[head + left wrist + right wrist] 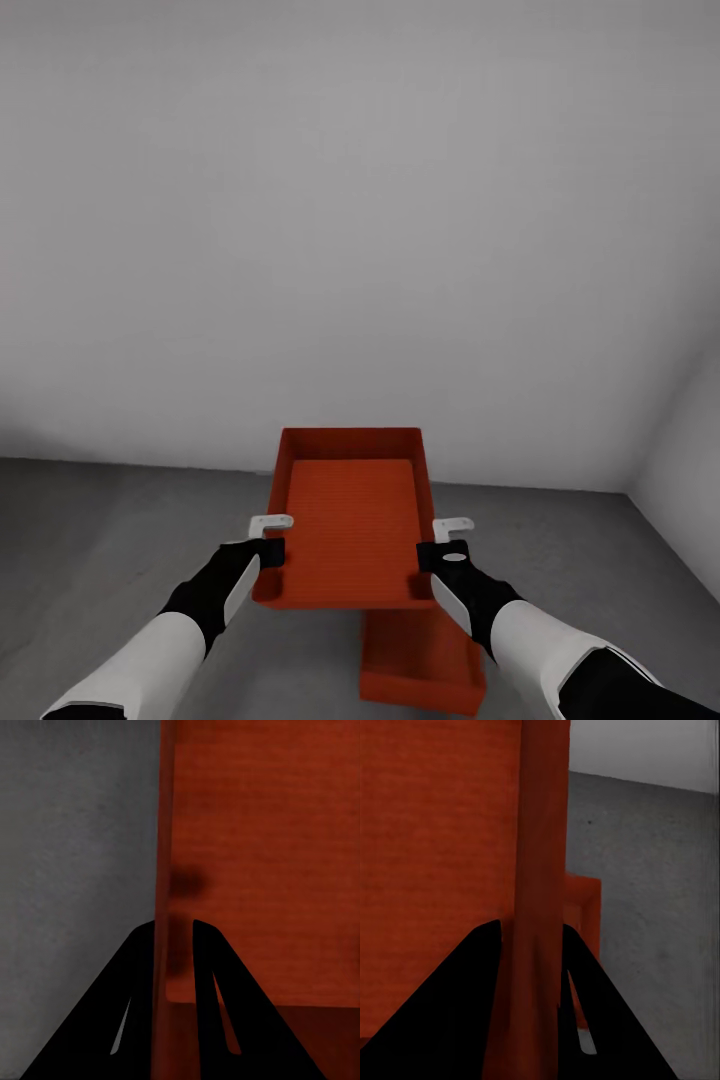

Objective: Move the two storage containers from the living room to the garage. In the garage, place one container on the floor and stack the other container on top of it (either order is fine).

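You are facing a plain white-grey wall (360,220) of the garage, with a second wall (690,470) meeting it at a corner on your right. Below them runs the dark grey floor (110,540).

Your two arms hold one orange-red storage container (350,520) up in front of you, above the floor, its open top toward your head camera so you see straight onto its ribbed bottom. The second container (420,660) sits lower down, on the floor it seems, partly hidden under the held one and shifted toward your right. Whether the two boxes touch cannot be told from here.

Your left gripper (268,545) is closed down to a narrow gap on the held container's left wall. In the left wrist view that thin wall (160,870) runs straight between the two dark fingers (135,1005), one finger outside over the grey floor, the other inside over the box bottom.

Your right gripper (440,550) pinches the opposite side wall in the same way. In the right wrist view the wall (541,870) fills the slot between the fingers (465,1005), both pressed against it. Beyond it on the outer side a corner of the lower container (583,907) shows against the floor.
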